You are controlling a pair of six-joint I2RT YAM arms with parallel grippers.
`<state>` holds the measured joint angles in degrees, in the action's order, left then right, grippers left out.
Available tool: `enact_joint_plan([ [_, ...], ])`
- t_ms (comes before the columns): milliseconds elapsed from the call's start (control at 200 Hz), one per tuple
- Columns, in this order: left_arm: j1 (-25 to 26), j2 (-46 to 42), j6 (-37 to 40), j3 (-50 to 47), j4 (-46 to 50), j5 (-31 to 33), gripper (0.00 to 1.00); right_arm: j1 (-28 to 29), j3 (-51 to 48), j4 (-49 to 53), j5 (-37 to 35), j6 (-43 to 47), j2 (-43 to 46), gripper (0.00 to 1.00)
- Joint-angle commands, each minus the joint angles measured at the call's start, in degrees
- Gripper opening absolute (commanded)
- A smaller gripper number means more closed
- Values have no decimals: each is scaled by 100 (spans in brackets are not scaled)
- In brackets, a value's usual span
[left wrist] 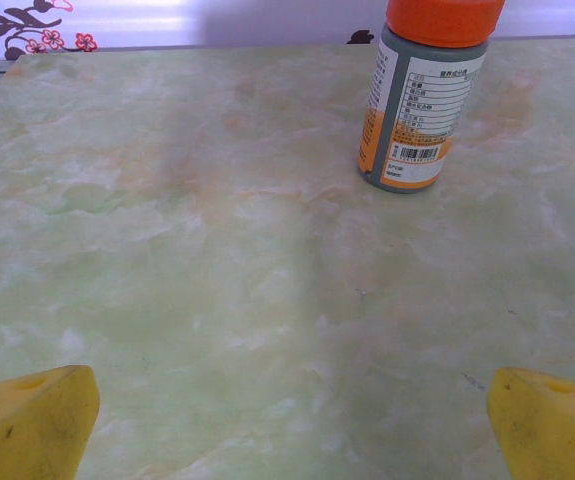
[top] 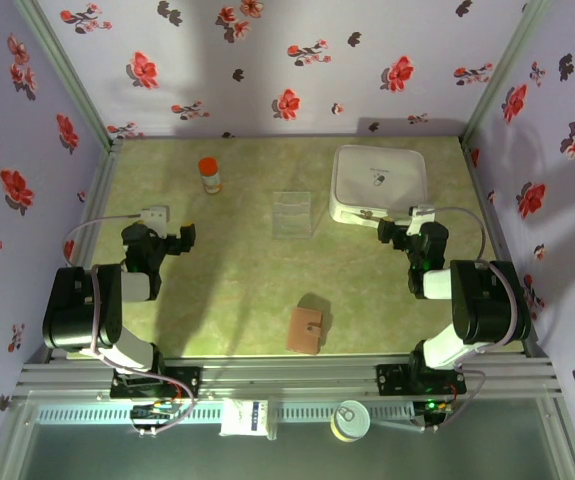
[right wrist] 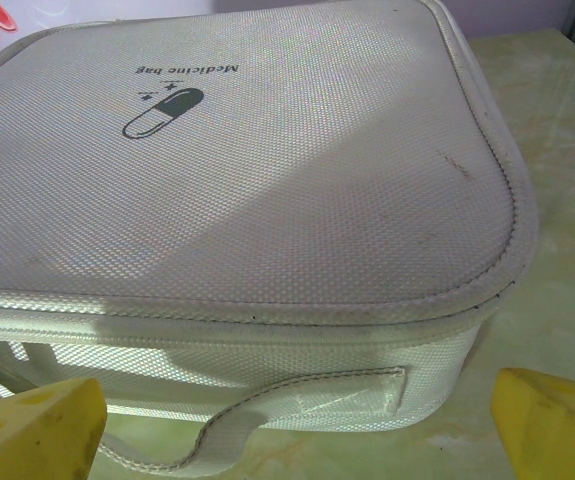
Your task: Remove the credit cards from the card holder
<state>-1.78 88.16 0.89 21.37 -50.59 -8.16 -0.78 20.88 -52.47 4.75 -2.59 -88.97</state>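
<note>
The left gripper [top: 179,238] hangs over bare desk [top: 237,290], jaws wide apart and empty, with an orange-capped bottle [left wrist: 419,100] standing just ahead. The right gripper [top: 392,234] is equally spread and empty, close against the front wall of a white medicine bag [right wrist: 267,150]. The card holder [top: 306,329] lies well apart from both, near the desk's front edge between the two bases.

A careless swing from here could topple the bottle or snag the bag's strap. The holder is flat and light, so a one-sided pinch would likely push it toward the edge rather than open it.

The holder is folded shut, reddish-brown side up, so the credit cards are probably inside, though the overhead view cannot confirm that. The bag is zipped closed and the bottle capped.
</note>
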Motion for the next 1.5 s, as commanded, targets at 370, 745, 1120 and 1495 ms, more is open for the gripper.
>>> enact_joint_plan([
  [370, 19, -594, -20, -55, 190, 504, 100, 21, 148, 957, 68, 133, 964, 99],
  [745, 494, -1940, -895, 998, 3322, 1643, 100, 668, 1277, 4374, -281, -471, 2489, 94],
  [1120, 972, -2014, -2010, 2374, 6212, 668, 96, 1807, 2410, 6777, -97, -2616, 2373, 77],
  [1495, 1231, -1610, -2224, 3581, 8304, -379, 93, 3825, 3158, 9107, -890, -3958, 2102, 76],
])
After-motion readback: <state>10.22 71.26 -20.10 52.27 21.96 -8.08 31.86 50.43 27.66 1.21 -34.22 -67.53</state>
